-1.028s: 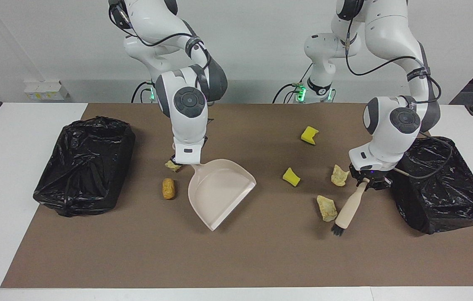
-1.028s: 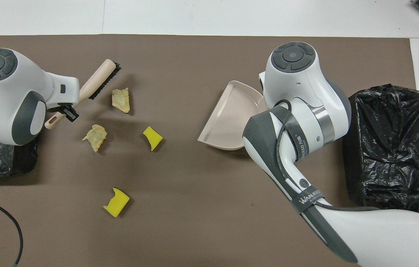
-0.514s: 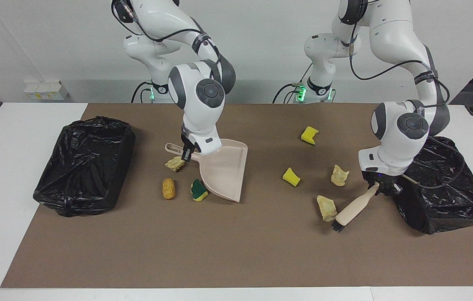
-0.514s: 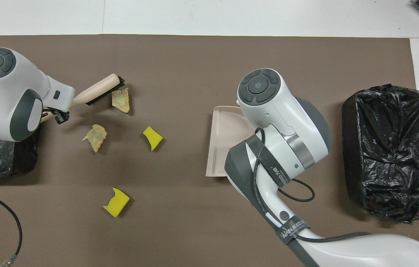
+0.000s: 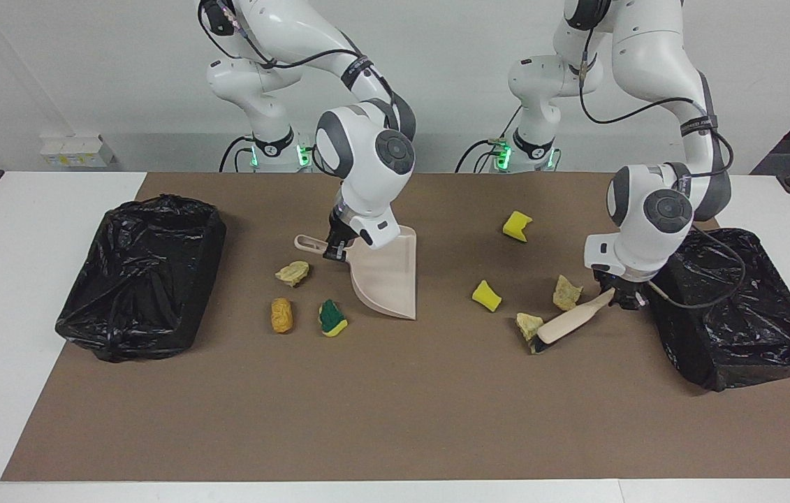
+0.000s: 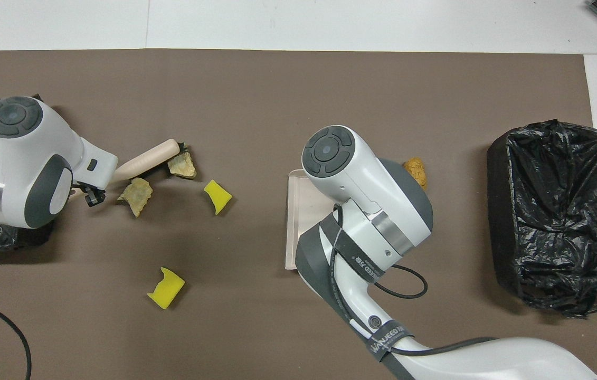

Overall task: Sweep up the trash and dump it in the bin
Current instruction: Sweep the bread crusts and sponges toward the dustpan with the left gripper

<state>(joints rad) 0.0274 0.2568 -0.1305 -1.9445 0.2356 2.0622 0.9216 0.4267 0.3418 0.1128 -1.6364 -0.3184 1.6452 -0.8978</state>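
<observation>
My right gripper (image 5: 334, 250) is shut on the handle of the beige dustpan (image 5: 384, 276), which is tilted with its lip on the brown mat. A tan lump (image 5: 293, 272), an orange-brown lump (image 5: 281, 314) and a green-and-yellow sponge (image 5: 332, 318) lie beside it, toward the right arm's end. My left gripper (image 5: 619, 299) is shut on the brush (image 5: 569, 325). The bristles touch a tan lump (image 5: 527, 325). Another tan lump (image 5: 566, 293) and a yellow sponge chunk (image 5: 486, 295) lie close by. A second yellow chunk (image 5: 517, 225) lies nearer the robots.
A bin lined with a black bag (image 5: 140, 276) stands at the right arm's end of the mat. Another black-bagged bin (image 5: 737, 307) stands at the left arm's end, right beside my left gripper. The right arm hides much of the dustpan (image 6: 294, 211) from overhead.
The right arm carried the dustpan toward the middle and tipped it steeper, uncovering the green-and-yellow sponge. The left gripper swung the brush, pushing a tan lump nearer to the robots.
</observation>
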